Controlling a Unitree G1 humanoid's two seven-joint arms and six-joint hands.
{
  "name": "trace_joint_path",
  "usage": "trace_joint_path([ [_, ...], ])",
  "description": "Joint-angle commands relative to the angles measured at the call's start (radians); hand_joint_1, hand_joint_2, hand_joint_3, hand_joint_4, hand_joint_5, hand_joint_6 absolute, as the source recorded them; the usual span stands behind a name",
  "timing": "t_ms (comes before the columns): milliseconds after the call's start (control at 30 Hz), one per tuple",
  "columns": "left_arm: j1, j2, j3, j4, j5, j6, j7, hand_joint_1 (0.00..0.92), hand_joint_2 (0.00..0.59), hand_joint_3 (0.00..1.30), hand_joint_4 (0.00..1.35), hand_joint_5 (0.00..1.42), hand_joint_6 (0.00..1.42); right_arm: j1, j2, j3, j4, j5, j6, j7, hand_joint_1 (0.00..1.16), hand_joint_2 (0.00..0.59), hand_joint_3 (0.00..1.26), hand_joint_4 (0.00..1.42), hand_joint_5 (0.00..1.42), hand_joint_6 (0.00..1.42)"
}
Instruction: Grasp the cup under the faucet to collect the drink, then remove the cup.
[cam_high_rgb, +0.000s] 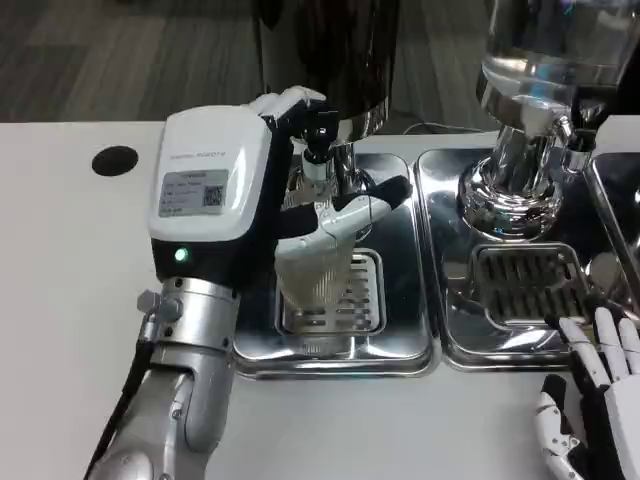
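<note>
In the head view, the faucet's lever is worked by the left robot hand (300, 190), and the cup stands upright on the grille of the left drip tray (400, 345), directly beneath the faucet (318, 150), presumably so that the drink can be caught. The right robot hand (590, 400) is rested on the desk (60, 300) at the near right, fingers spread, holding nothing, apparently kept waiting.

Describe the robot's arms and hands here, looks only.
Left hand: white boxy back with a grey QR-code label and green LED, black-and-white fingers. Its forearm is ribbed silver metal with a black cable alongside. Right hand: white fingers with black inner parts.
</note>
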Motion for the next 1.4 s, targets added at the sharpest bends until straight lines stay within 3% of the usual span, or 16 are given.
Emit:
trace_joint_path([
  [33,0.038,0.012,-0.024,0.014,0.037,-0.004,0.005,0.006,0.082,0.51,0.57,0.68,0.82,0.003,0.002,0.005,-0.006,-0.005,0.003,0.007,0.00,0.531,0.16,0.00,0.00,0.05],
  [833,0.089,0.021,-0.067,0.026,0.138,0.014,0.073,0.000,0.083,0.52,0.57,0.68,0.82,0.011,0.000,-0.001,-0.011,-0.006,-0.003,0.004,0.00,0.531,0.17,0.00,0.00,0.05],
  [1400,0.121,0.016,-0.071,0.050,0.136,0.010,0.125,0.000,0.084,0.52,0.56,0.68,0.82,0.026,0.000,0.000,-0.034,-0.014,0.008,0.010,0.01,0.542,0.17,0.00,0.00,0.05],
])
